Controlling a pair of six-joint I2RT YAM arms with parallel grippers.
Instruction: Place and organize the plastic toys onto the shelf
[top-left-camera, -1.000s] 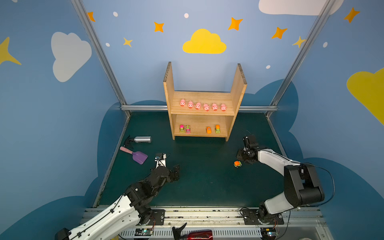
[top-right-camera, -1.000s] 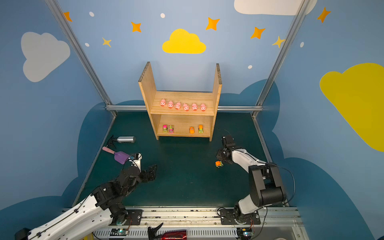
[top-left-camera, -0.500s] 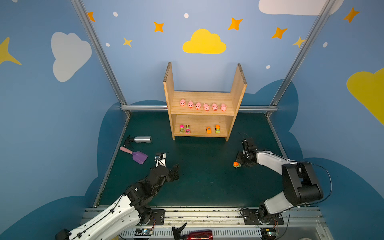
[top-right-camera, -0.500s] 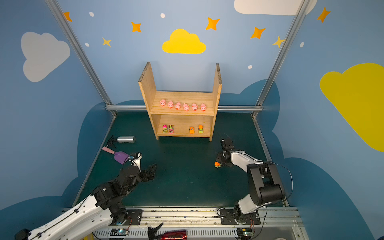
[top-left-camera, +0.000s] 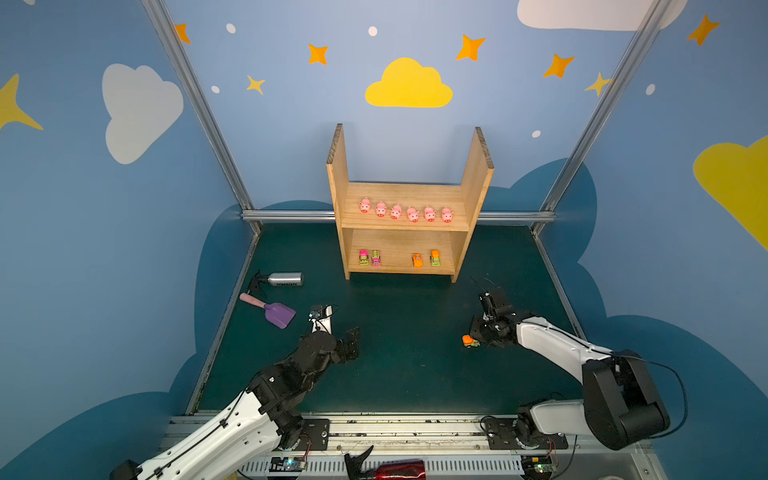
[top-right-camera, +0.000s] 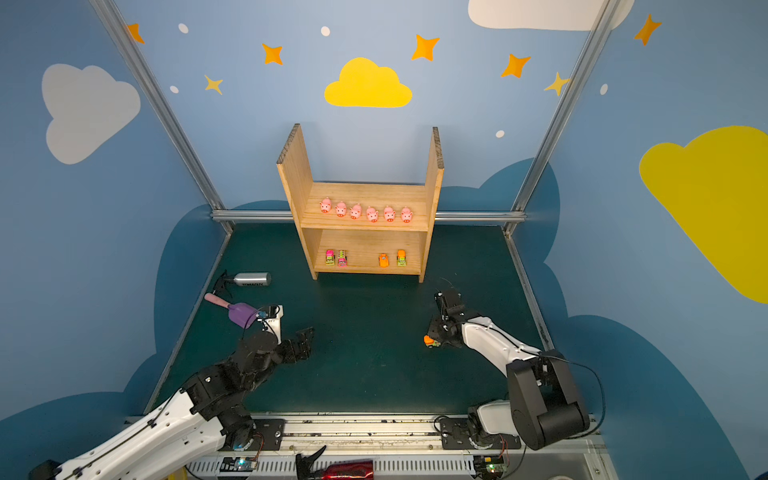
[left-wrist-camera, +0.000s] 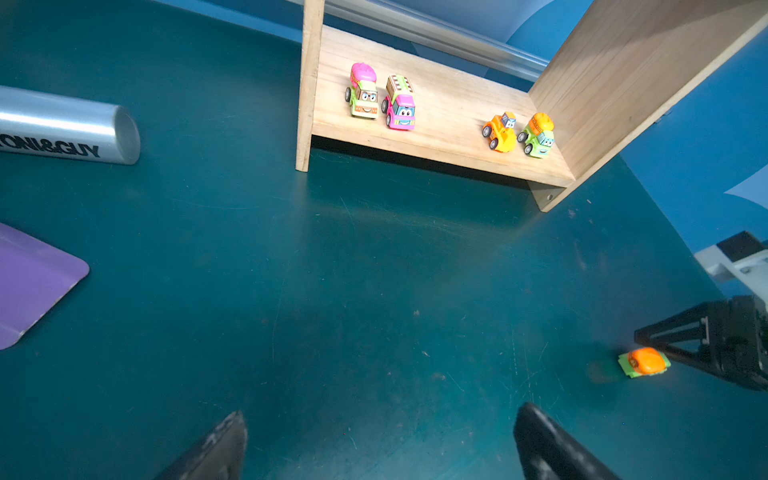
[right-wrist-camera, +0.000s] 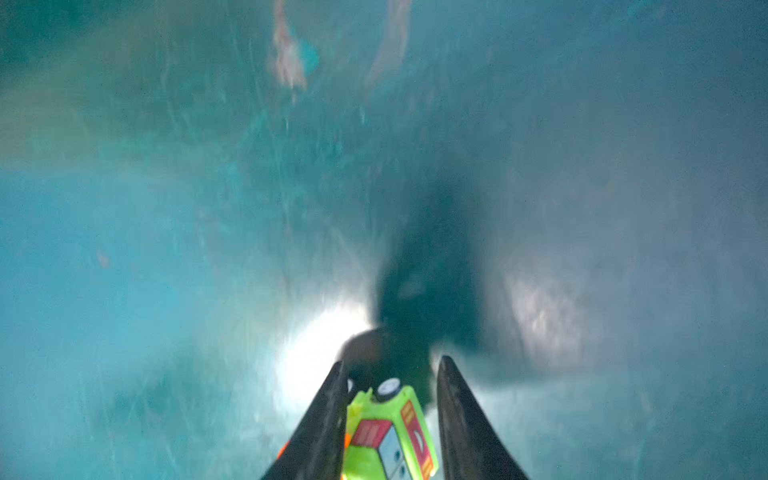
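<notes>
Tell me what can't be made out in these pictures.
- Right wrist view: everything beyond the toy car is motion-blurred, and the car itself is cut off by the frame edge.
- Both top views: the pigs are too small for detail.
- Left wrist view: the silver bottle and purple scoop are cut by the frame edge.

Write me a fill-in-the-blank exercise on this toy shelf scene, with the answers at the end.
The shelf has ___ pink pigs on its upper board.
Its lower board holds ___ toy vehicles.
The right hand grips the fifth vehicle, while the left hand stands ___.
The silver bottle lies on its ___.
Answers: six; four; open; side.
</notes>
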